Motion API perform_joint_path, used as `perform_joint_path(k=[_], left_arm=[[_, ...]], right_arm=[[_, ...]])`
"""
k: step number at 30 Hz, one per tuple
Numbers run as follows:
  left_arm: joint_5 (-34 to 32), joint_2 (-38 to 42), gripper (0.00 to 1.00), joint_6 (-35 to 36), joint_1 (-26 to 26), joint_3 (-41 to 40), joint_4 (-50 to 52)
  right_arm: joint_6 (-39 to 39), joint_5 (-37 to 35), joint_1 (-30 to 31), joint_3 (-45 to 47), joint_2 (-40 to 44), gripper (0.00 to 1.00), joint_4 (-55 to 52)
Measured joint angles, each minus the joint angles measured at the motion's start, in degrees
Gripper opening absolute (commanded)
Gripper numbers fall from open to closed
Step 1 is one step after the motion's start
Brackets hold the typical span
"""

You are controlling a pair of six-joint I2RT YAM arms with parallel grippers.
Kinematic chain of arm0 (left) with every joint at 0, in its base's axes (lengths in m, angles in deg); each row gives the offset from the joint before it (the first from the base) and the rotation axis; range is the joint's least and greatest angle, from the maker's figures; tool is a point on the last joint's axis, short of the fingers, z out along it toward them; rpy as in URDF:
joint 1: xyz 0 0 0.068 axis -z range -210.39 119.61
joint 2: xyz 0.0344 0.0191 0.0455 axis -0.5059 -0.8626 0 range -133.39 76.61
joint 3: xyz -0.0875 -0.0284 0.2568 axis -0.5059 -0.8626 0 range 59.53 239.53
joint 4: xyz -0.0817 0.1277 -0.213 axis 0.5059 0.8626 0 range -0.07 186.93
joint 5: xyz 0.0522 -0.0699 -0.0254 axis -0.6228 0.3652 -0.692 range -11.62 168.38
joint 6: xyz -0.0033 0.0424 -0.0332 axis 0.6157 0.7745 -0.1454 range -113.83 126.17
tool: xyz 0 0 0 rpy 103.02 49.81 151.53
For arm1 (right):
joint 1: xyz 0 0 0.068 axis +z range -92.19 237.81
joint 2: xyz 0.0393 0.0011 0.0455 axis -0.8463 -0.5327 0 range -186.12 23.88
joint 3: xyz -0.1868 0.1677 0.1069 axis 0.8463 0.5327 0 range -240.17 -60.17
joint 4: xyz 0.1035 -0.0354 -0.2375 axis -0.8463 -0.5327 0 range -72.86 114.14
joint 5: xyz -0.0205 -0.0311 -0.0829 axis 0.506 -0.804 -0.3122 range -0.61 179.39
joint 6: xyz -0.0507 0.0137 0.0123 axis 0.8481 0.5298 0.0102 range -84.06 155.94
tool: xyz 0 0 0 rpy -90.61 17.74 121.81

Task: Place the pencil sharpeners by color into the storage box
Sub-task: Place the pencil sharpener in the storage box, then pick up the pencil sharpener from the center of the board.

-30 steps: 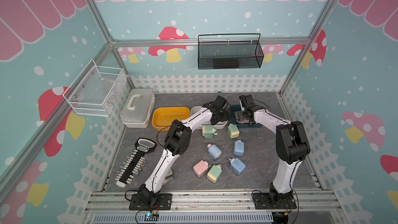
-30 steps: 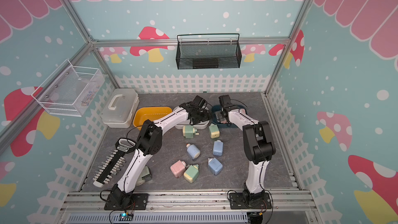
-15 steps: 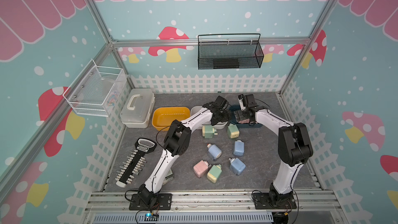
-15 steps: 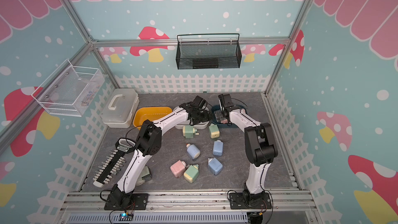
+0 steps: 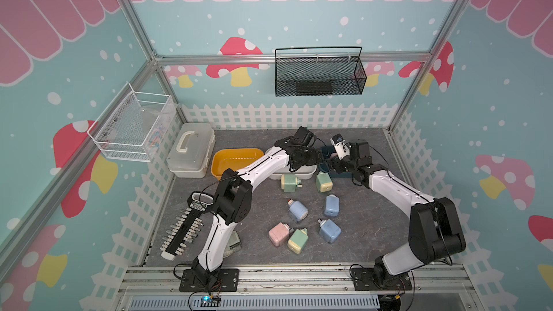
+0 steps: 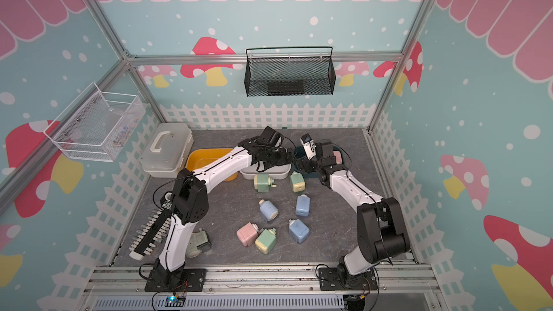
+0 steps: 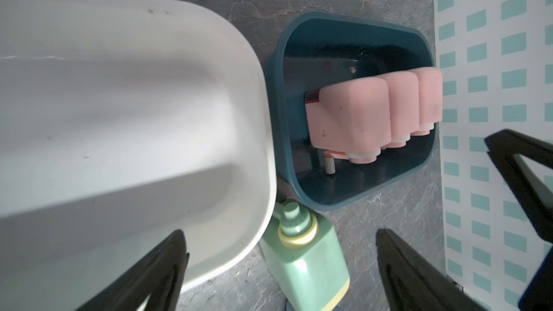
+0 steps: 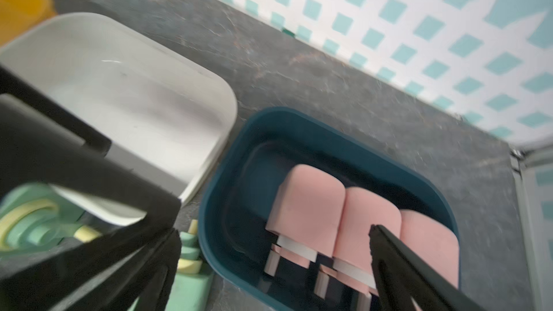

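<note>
Both arms reached fwd toward worktop's back edge, wrists close together. L gripper [image 7: 279,234] & R gripper [image 8: 273,231]: jaws spread wide, empty.

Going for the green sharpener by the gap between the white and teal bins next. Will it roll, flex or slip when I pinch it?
The green sharpener looks like rigid, boxy plastic with flat sides: probably no rolling or flexing. Its glossy shell may slip somewhat. Its knob end lies close by the white bin, so a push that way would likely jam.

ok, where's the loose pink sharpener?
In both top views, the pink sharpener lies front-centre on the table, just left of a green sharpener.
</note>
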Motion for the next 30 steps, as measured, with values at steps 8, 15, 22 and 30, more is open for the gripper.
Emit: perform_joint_path(k=[8,15,22,30], left_arm=[[-4.09,12.28,0.99,-0.24,-0.09,-16.13,-3.1],[-7.45,23.5,0.99,-1.09,-2.75,-30.25,-5.77],[-9.6,32.76,0.99,-2.21,-7.56,-41.27,-7.15],[-11.13,42.01,0.99,-4.42,-13.09,-50.69,-8.44]], right_arm=[[8.94,21.03,0.15,10.54,6.88,0.99,14.4],[21.38,37.57,1.51,11.06,9.53,0.99,12.96],[39.63,41.29,8.98,5.97,10.64,0.99,-5.68],[49.48,35.65,20.65,-2.4,8.31,0.8,-20.94]])
